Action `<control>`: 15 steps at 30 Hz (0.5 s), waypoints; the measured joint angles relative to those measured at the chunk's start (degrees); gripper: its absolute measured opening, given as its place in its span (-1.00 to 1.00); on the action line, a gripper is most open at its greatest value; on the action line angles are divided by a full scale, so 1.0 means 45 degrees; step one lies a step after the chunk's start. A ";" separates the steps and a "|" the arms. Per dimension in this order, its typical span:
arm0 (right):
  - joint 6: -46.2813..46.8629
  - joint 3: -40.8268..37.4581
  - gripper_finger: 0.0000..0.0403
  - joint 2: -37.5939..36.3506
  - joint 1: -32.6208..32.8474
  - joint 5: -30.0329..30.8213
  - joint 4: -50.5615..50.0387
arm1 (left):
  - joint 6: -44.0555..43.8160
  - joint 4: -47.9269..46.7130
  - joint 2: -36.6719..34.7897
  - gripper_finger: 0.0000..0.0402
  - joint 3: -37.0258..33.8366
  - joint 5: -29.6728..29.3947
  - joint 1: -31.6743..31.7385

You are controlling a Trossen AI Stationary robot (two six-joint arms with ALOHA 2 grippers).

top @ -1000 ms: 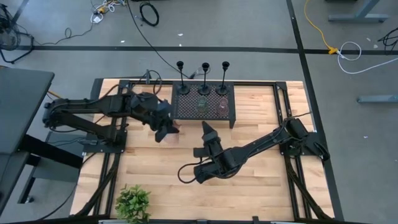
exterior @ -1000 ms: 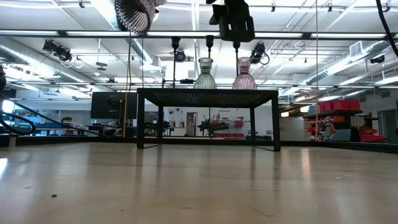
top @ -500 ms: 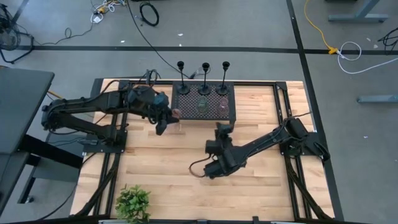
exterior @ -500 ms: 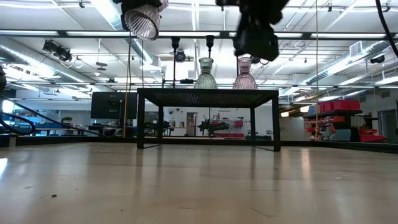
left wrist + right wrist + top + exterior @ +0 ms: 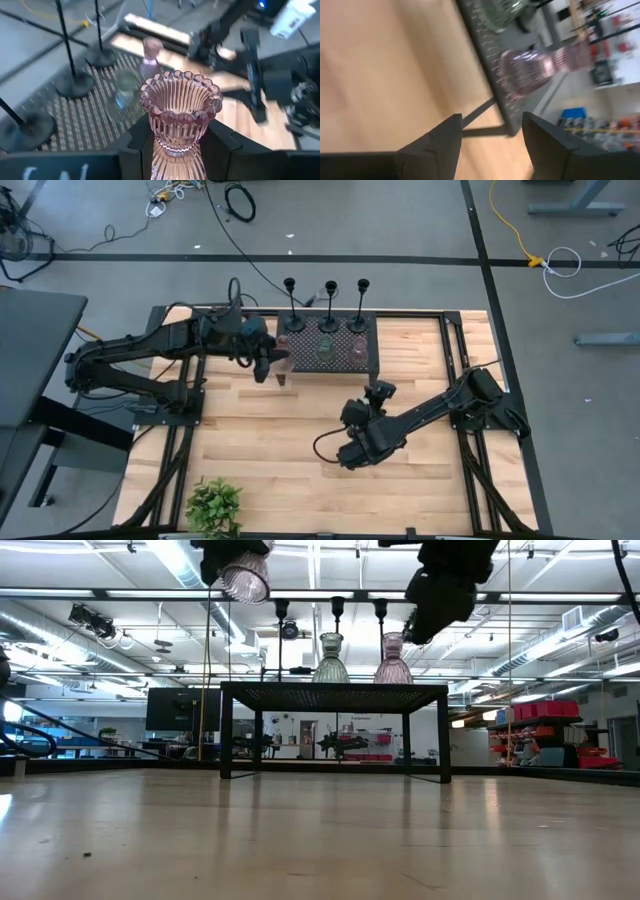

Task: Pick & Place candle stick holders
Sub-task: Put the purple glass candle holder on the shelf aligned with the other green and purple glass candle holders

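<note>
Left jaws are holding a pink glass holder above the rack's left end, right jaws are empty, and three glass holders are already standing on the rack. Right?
Not quite: only two glass holders stand on the black mesh rack, a greenish one and a pink one, as the low view shows. The third, the pink glass holder, is in the left gripper. The right gripper is empty.

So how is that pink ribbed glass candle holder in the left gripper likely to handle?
The pink ribbed glass candle holder looks rigid, probably fragile. Its ribs may help the left gripper resist slip. The narrow waist and flared top suggest it may tip when set on the black mesh stand.
</note>
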 joint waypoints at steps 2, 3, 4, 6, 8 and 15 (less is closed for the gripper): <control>0.0336 -0.0008 0.02 0.0004 0.0145 -0.0583 0.0014 | 0.0046 0.0147 -0.0090 -0.40 0.0000 -0.0410 0.0000; 0.0491 -0.0010 0.02 0.0004 0.0219 -0.0818 0.0019 | 0.0160 0.0102 -0.0144 -0.40 0.0000 -0.0424 0.0000; 0.0642 -0.0010 0.02 0.0004 0.0319 -0.0990 0.0026 | 0.0178 0.0068 -0.0215 -0.40 0.0000 -0.0433 -0.0004; 0.0891 -0.0127 0.02 0.0004 0.0534 -0.1354 0.0117 | 0.0203 -0.0355 -0.0382 -0.40 0.0000 -0.0567 -0.0010; 0.1198 -0.0401 0.02 0.0004 0.0798 -0.1511 0.0180 | 0.0128 -0.0340 -0.0651 -0.40 -0.0214 -0.0874 -0.0027; 0.2685 -0.1724 0.02 0.0004 0.1576 -0.2250 0.0352 | -0.0121 0.2958 -0.2942 -0.40 -0.3917 -0.0408 -0.0034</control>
